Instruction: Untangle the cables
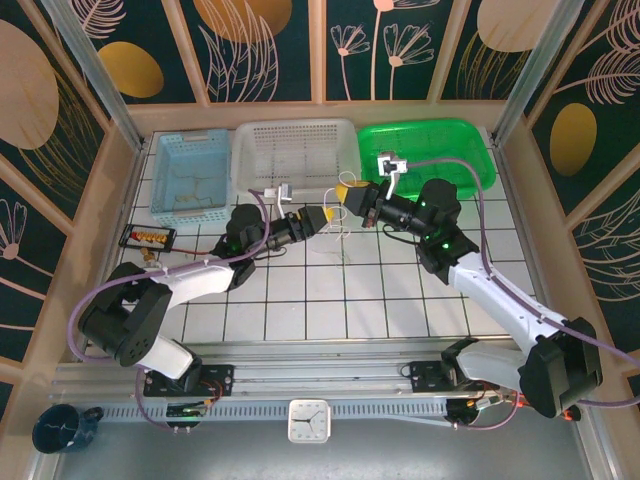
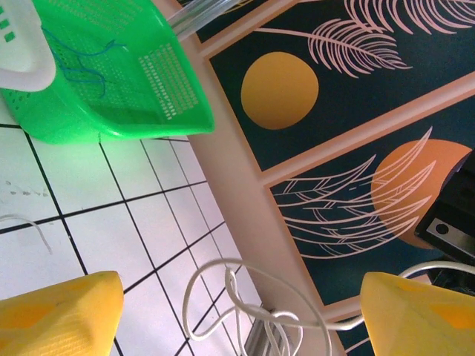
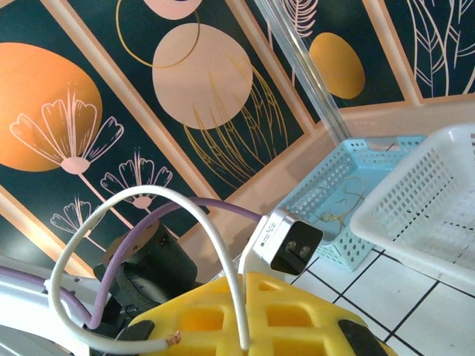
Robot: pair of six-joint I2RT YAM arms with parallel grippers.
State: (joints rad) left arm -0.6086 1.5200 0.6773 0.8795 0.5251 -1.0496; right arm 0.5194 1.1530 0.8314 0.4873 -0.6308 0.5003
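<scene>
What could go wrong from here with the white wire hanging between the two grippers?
1. The left gripper has its jaws open around several loops of the white wire; closing there may pinch more than one strand and tighten the tangle.
2. The right gripper, shut on the wire, seems to hold it near its bare end, so a pull might slip it free.
3. The two grippers sit close together and could collide.

Top external: high at 6 o'clock, looking down on the table (image 1: pixel 300 300). Left wrist: close, faces 2 o'clock, shares the green basket (image 2: pixel 148 81). Right wrist: faces 10 o'clock, shares the blue basket (image 3: pixel 320 197).
</scene>
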